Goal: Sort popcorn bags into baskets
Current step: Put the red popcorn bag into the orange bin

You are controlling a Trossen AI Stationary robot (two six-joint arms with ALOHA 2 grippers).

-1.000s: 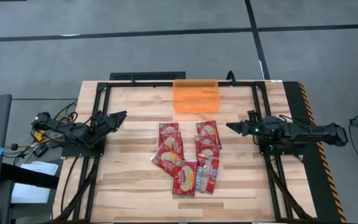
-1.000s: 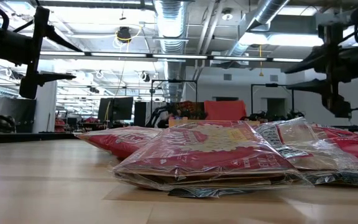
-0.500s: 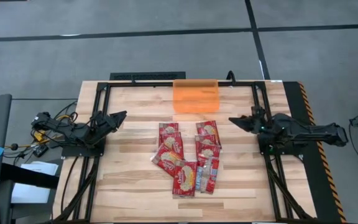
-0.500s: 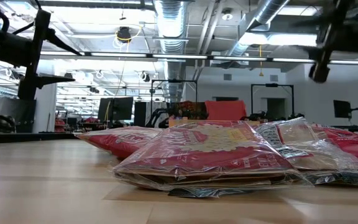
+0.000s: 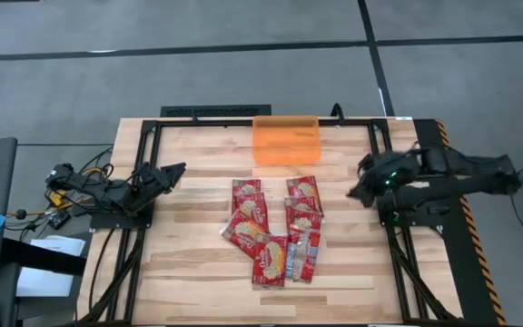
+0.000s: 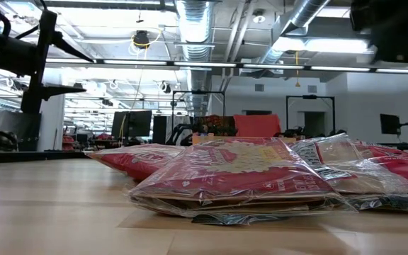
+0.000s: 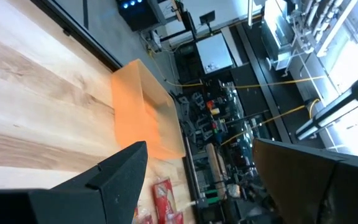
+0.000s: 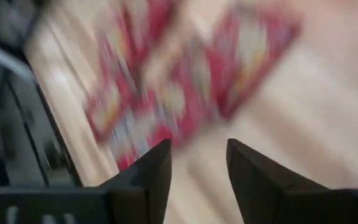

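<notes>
A cluster of popcorn bags (image 5: 275, 229) lies flat in the middle of the wooden worktop (image 5: 189, 263), red packets with cream printed centres, several overlapping or touching at their edges. They form roughly two columns, with one bag (image 5: 270, 261) at the near end lying square and another (image 5: 246, 232) turned at an angle against it. From the low view the pile shows as glossy wrapped packets (image 6: 239, 177) stacked on one another, with further bags (image 6: 374, 177) beside them.

The orange basket (image 5: 286, 140), a translucent bin with low walls, stands at the far edge of the worktop, straight beyond the bags and well apart from them. Nothing can be seen inside it. The left wrist view shows the same bin (image 7: 143, 112) on the wood with the ends of two red packets (image 7: 163, 199) nearer the camera.

The right hand (image 5: 356, 187) hangs over the right side of the worktop, near the right column of bags but not touching any. In its own wrist view the two dark fingers (image 8: 151, 171) stand apart with a gap between them, and blurred red packets (image 8: 185, 93) lie on the wood beyond. It holds nothing.

The left hand (image 5: 176, 170) waits at the left side of the worktop, well apart from the bags and pointing toward the centre. Its fingers (image 7: 120, 171) stand wide apart and carry nothing.
</notes>
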